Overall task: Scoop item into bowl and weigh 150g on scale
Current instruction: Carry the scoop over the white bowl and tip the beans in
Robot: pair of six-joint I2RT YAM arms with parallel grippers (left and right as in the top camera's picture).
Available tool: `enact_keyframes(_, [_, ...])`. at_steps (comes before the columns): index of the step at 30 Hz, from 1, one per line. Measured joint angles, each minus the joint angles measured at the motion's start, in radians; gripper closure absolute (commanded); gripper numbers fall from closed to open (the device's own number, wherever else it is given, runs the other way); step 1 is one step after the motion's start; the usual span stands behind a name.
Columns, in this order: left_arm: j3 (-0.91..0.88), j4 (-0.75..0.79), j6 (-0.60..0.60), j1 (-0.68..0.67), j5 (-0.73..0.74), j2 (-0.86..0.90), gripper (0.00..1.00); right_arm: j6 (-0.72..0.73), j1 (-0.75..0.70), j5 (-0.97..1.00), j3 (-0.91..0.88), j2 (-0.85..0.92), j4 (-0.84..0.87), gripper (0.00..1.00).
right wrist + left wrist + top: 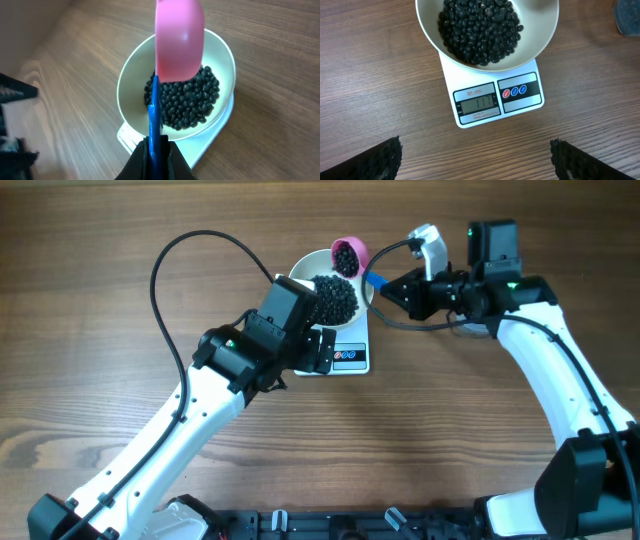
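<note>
Step in hand: topping up the bowl toward the target weight. The bowl point(545, 30) sits on the scale point(452, 77) mid-worktop point(450, 430). It overhangs the scale except at 6 o'clock, where the display point(479, 103) and three round buttons point(515, 91) show. The item point(480, 30) is a loose heap of black beans in the bowl, and there are more beans in the pink scoop point(348, 255). The right gripper point(156, 160) is clamped tight on the scoop's blue handle point(154, 115). In the overhead view the scoop is over the bowl's rim at about 1 o'clock, opening up, loaded, not tipped. The left gripper point(476, 160) is spread fully wide and has hold of nothing. It hovers by the scale's 6-to-7 o'clock edge, with its wrist camera on the display. The digits are lit but too faint to read with confidence. Next move, likely: roll the right wrist slowly to trickle beans in, and stop as the reading nears target. Dumping the whole scoop risks overshoot. The beans roll, so pour over the bowl's centre, not the rim.
</note>
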Motion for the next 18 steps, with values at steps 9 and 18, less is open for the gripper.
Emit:
enact_keyframes(9, [0.000, 0.000, 0.000, 0.000, 0.000, 0.000, 0.00, -0.048, 0.074, 0.111, 0.000, 0.000, 0.008, 0.96])
enact_keyframes(18, [0.000, 0.000, 0.000, 0.000, 0.000, 0.000, 0.00, -0.115, 0.074, 0.119, 0.000, 0.000, 0.012, 0.96])
